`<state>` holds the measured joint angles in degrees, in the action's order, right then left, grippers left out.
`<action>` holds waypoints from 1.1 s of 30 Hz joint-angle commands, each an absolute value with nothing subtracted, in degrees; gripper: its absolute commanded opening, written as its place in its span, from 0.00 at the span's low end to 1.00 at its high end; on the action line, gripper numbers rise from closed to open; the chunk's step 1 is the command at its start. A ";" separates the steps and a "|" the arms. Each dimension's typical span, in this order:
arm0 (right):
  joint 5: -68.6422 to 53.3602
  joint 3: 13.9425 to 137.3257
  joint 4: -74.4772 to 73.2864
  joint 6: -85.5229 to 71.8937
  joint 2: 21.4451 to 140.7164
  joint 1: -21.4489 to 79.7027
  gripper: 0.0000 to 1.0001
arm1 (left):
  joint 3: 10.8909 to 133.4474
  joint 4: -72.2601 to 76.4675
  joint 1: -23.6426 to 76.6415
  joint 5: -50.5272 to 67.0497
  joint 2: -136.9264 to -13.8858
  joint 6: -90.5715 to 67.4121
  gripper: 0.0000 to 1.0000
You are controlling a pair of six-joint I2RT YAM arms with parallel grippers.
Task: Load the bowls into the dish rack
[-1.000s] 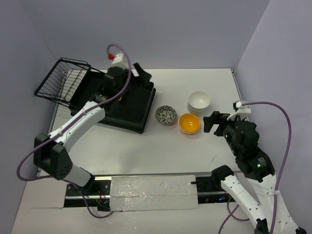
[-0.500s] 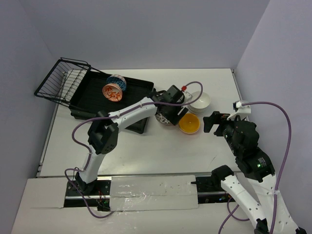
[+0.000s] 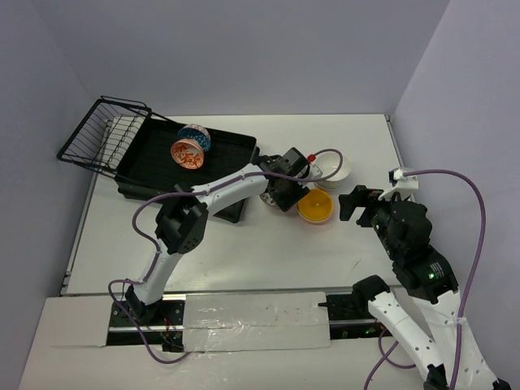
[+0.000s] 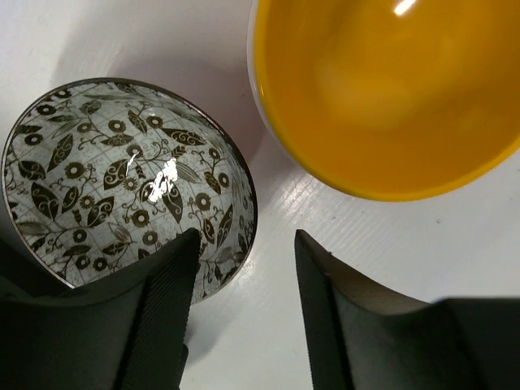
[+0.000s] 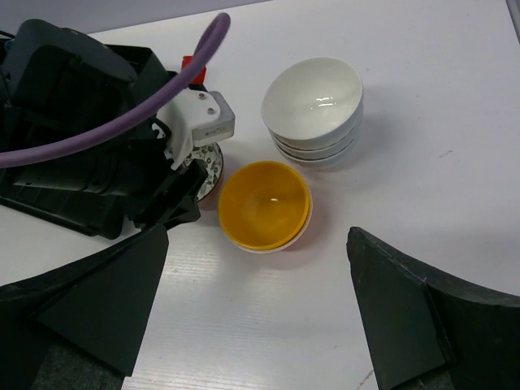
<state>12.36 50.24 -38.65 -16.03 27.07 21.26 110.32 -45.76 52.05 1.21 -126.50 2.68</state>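
Note:
The grey-patterned bowl (image 4: pixel 122 179) sits on the table beside the yellow bowl (image 4: pixel 390 89). My left gripper (image 4: pixel 246 240) is open just above the grey bowl's right rim, one finger over its inside and one over the table outside. From above, the left gripper (image 3: pixel 280 193) covers most of that bowl. Three white bowls (image 3: pixel 333 169) are stacked behind the yellow bowl (image 3: pixel 314 205). The black dish rack (image 3: pixel 227 166) holds an orange-patterned bowl (image 3: pixel 186 153) and a blue-patterned bowl (image 3: pixel 198 135), both tilted. My right gripper (image 3: pixel 355 203) is open and empty, right of the yellow bowl (image 5: pixel 264 203).
The wire basket (image 3: pixel 101 134) stands at the rack's far left end. The left arm (image 3: pixel 219 187) stretches across the rack's near right corner. The white stack (image 5: pixel 313 106) stands close to the yellow bowl. The table's right edge (image 3: pixel 398 154) lies beyond the stack.
My left arm has swung right from the rack to the grey-patterned bowl, leaving two bowls tilted in the rack. Over the last half second it settled slightly closer. The right arm has not moved.

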 commanded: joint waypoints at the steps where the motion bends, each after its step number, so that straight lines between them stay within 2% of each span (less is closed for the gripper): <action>1: 12.57 51.06 -38.58 -16.26 26.63 21.62 0.98 | 112.50 -45.70 52.21 0.62 -128.49 5.53 0.54; 8: 12.74 50.63 -38.67 -16.35 26.37 21.62 0.98 | 113.11 -45.53 52.21 0.27 -130.25 5.71 0.41; 12: 12.92 50.54 -38.67 -16.17 26.28 21.71 0.98 | 113.29 -45.27 52.21 0.26 -129.73 5.71 0.29; 19: 12.57 50.36 -37.79 -15.82 26.46 21.71 0.98 | 114.61 -45.35 52.03 -1.32 -125.78 5.19 0.01; 24: 12.13 50.01 -36.83 -15.56 26.46 21.62 0.98 | 114.43 -42.81 51.16 0.08 -119.02 1.07 0.00; 28: 11.69 49.92 -36.13 -15.29 26.81 21.71 0.98 | 111.54 -37.10 47.21 6.74 -111.64 -7.00 0.00; 33: 11.25 49.05 -35.07 -15.03 26.81 21.62 0.98 | 100.04 -23.08 40.88 11.51 -99.09 -20.52 0.00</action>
<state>12.08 49.80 -38.20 -15.86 26.85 21.26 103.98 -36.18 44.95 7.57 -109.25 -9.52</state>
